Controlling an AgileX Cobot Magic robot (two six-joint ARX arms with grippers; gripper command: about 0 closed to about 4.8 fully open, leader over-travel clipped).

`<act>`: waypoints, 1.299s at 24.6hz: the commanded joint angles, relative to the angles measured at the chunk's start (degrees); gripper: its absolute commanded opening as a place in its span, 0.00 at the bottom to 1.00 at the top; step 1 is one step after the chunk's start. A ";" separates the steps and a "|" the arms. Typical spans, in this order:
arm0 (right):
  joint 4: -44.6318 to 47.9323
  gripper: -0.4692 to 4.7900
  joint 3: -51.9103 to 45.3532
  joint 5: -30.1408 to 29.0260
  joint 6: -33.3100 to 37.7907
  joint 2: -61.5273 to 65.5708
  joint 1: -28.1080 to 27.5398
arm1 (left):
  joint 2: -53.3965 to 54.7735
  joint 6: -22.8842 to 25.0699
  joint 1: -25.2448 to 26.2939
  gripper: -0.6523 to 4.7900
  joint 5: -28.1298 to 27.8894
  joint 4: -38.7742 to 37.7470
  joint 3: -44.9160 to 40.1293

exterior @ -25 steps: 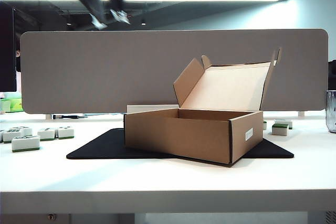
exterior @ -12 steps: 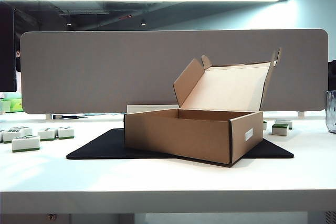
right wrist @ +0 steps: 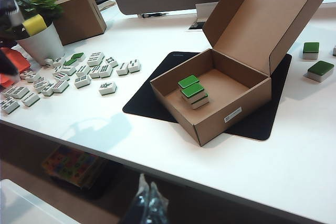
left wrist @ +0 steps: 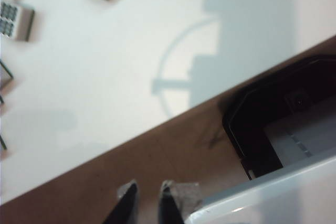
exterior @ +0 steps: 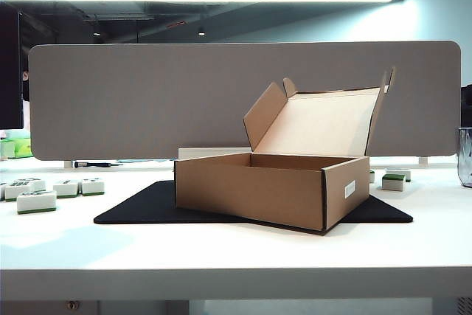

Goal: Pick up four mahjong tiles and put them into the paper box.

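The paper box (exterior: 251, 189) stands open on a black mat (exterior: 140, 208), lid tipped back. Inside the paper box (right wrist: 231, 95) lie mahjong tiles (right wrist: 192, 91), stacked, two green backs showing. More mahjong tiles (right wrist: 79, 72) are spread over the table beside it, and two green-backed ones (right wrist: 320, 70) lie on its other side. My left gripper (left wrist: 148, 195) hangs off the table over the brown floor, jaws almost together with nothing between them. My right gripper (right wrist: 149, 195) is shut and empty, higher than the table top. Neither gripper shows in the exterior view.
A grey partition panel (exterior: 243, 97) runs along the back of the table. A white plant pot (right wrist: 44, 43) and a closed cardboard box (right wrist: 81, 17) stand by the loose tiles. A glass (exterior: 464, 156) sits at the far right. A white bin (left wrist: 273, 192) stands on the floor.
A blurred arm at the top of the exterior view swung to the upper left corner and is now out of that view. The box and tiles have not moved.
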 commanded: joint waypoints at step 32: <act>0.57 0.09 0.15 0.09 -0.13 -0.70 0.00 | -25.11 -3.87 4.00 0.21 0.31 61.09 -37.77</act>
